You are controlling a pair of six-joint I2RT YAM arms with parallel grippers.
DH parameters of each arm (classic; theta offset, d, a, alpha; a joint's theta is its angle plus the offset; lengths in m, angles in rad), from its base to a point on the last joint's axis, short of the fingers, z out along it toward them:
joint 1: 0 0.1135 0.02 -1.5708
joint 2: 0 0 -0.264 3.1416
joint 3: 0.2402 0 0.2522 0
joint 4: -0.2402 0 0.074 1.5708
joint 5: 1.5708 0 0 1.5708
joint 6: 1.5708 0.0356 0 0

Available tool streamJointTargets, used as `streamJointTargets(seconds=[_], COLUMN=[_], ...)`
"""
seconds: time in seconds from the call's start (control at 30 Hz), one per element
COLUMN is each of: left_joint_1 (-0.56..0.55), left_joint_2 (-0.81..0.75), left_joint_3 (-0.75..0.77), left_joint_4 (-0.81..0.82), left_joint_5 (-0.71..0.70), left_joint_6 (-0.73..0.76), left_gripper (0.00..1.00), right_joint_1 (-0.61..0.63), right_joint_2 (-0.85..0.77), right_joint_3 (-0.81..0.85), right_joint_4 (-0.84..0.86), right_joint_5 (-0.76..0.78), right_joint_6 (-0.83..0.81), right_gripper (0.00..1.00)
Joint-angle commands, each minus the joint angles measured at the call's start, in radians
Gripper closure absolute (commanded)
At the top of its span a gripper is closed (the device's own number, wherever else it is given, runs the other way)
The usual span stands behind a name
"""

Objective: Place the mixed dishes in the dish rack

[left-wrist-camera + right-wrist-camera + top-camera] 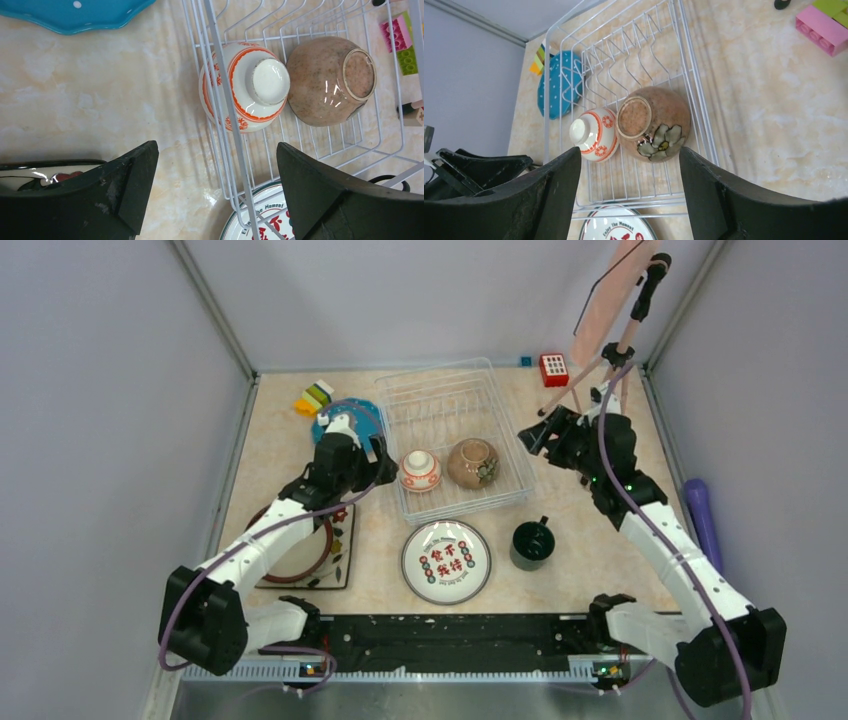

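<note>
- Top view: dish rack [450, 405] sits mid-back on the surface [580, 575]. Orange-white bowl [419, 470] & brown bowl [473, 462] are side by side in its near end. Grey-rimmed round plate [446, 561] & dark green mug [532, 543] are in front of the rack. Square leaf-patterned plate [342, 552] is under my left arm. Blue white-dotted round plate [365, 412] is left of the rack.
- Left wrist: my left jaws are apart, holding nothing, by the rack's near-left corner. Both bowls show their bottoms.
- Right wrist: my right jaws are apart, holding nothing, above the rack's near-right part.

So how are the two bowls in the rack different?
The orange-white bowl is white with orange bands; the brown bowl is speckled brown with a painted flower. The brown bowl looks bigger than the orange-white bowl. Both sit bottom-up, side by side in the rack.
</note>
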Motion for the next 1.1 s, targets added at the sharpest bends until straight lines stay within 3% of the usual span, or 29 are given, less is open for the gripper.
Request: streamJointTargets(seconds=[0.0,0.27,0.5,0.7,1.07], left_joint_1=[0.009,0.014,0.021,0.022,0.025], left_joint_2=[-0.020,-0.010,0.006,0.005,0.064], left_joint_3=[-0.019,-0.062,-0.113,-0.120,-0.103], left_joint_4=[0.073,0.144,0.226,0.240,0.223], left_joint_5=[0.006,0.002,0.006,0.023,0.039], left_joint_6=[-0.012,0.000,0.003,0.008,0.001], left_gripper=[0.08,0.11,0.14,0.14,0.19], right_joint_1=[0.010,0.244,0.252,0.089,-0.178], right_joint_2=[-0.065,0.002,0.230,0.351,0.154], right_joint_3=[-0.047,0.020,0.213,0.285,0.105], right_joint_4=[0.033,-0.093,-0.184,-0.159,-0.092], right_joint_5=[0.040,0.301,0.282,0.039,-0.117], right_joint_6=[-0.023,-0.218,-0.225,-0.147,-0.084], right_gripper=[0.31,0.33,0.31,0.33,0.34])
